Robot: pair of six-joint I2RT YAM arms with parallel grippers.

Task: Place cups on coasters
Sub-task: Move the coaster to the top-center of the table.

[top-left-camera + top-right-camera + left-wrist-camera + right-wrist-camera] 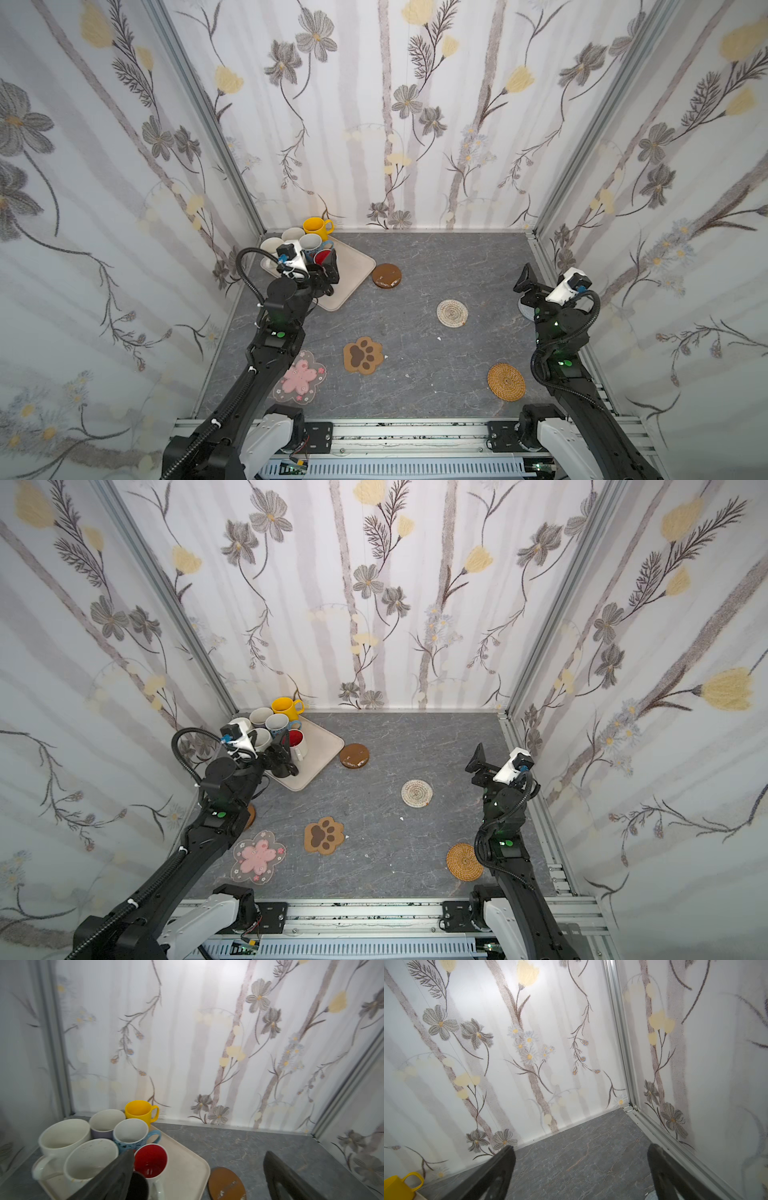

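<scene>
Progress: nothing placed yet. Six glazed ceramic cups stand bunched, rims up, in the far left corner on the large beige rounded-rectangular tray [187, 1169]: black mug [138, 1186], white mug with red inside [150, 1160], blue-patterned mug [131, 1134], lavender mug [106, 1121], big plain white mug [64, 1138], second plain white mug [89, 1159]. The yellow mug [140, 1110] sits at the tray's back corner, on it or just off, cannot tell. All coasters in view lie bare and well apart on the grey marbled tabletop [415, 257]: glossy scuffed brown disc [386, 276], beige woven round [452, 313], golden woven round [506, 381], flat brown paw mat [363, 355], clear pink-flower mat [300, 376]. Another brown disc [250, 816] and a grey round [524, 309] peek from under the arms. Left gripper [199, 1154] hovers over the black mug, jaws wide, empty. Right gripper [581, 1147], near the right wall, is equally wide and holds nothing.
</scene>
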